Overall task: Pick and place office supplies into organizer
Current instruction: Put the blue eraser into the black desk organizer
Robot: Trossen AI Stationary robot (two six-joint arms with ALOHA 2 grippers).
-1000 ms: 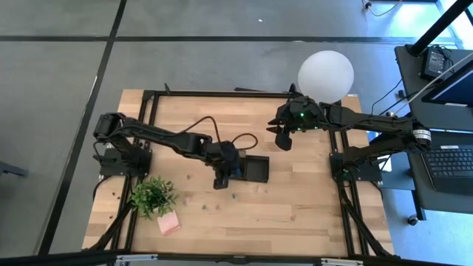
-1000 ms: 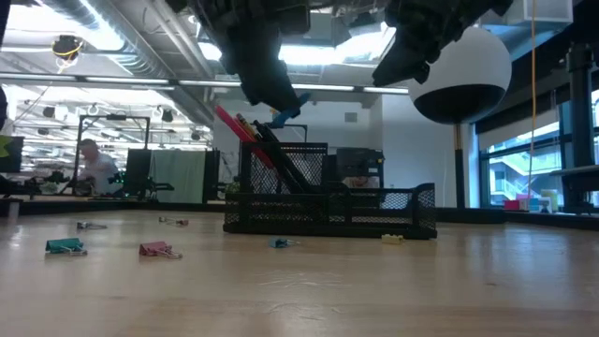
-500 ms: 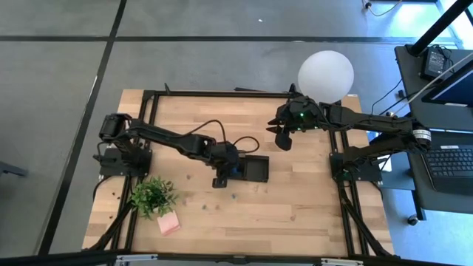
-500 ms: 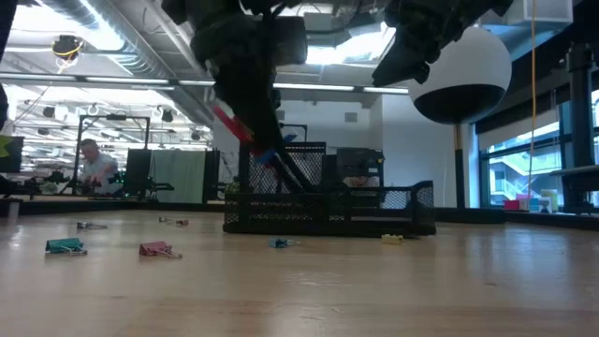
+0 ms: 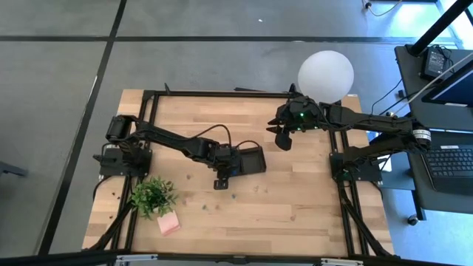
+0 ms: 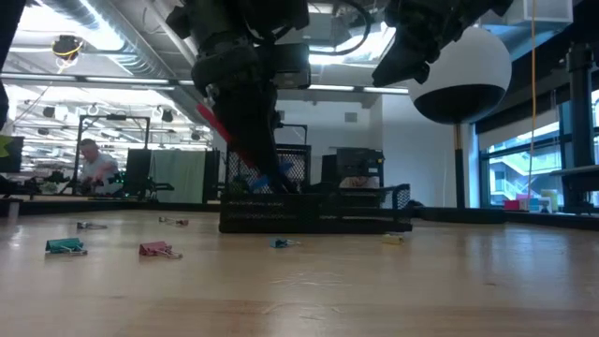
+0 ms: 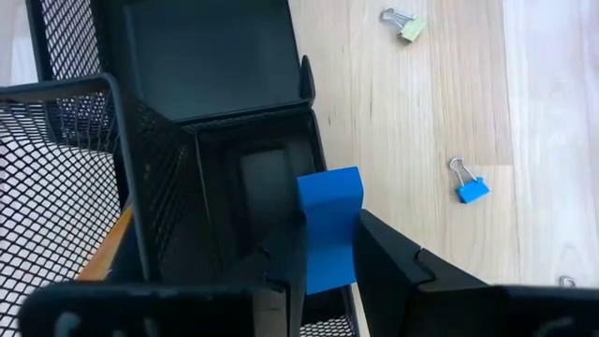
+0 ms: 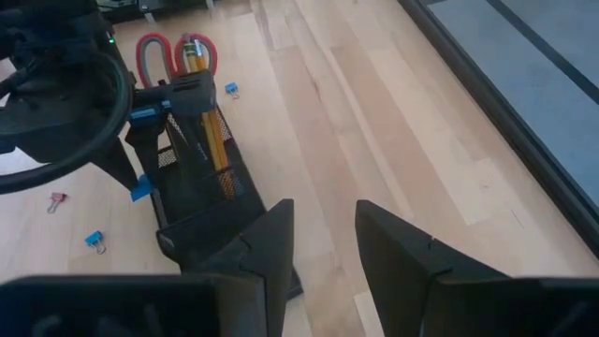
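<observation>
Black wire-mesh organizer (image 7: 84, 178), pale wood table (image 7: 421, 112) — smooth, perhaps matt

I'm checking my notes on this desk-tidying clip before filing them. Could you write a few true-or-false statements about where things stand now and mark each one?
1. The left gripper is shut on a blue eraser at the organizer. True.
2. The right gripper is holding a pencil. False: its fingers are apart and hold nothing, up by the lamp globe.
3. The red-handled scissors stand in the organizer. True.
4. The pink sticky-note pad is inside the organizer. False: it lies on the table beside the potted plant.
5. Binder clips lie loose on the table. True.
</observation>
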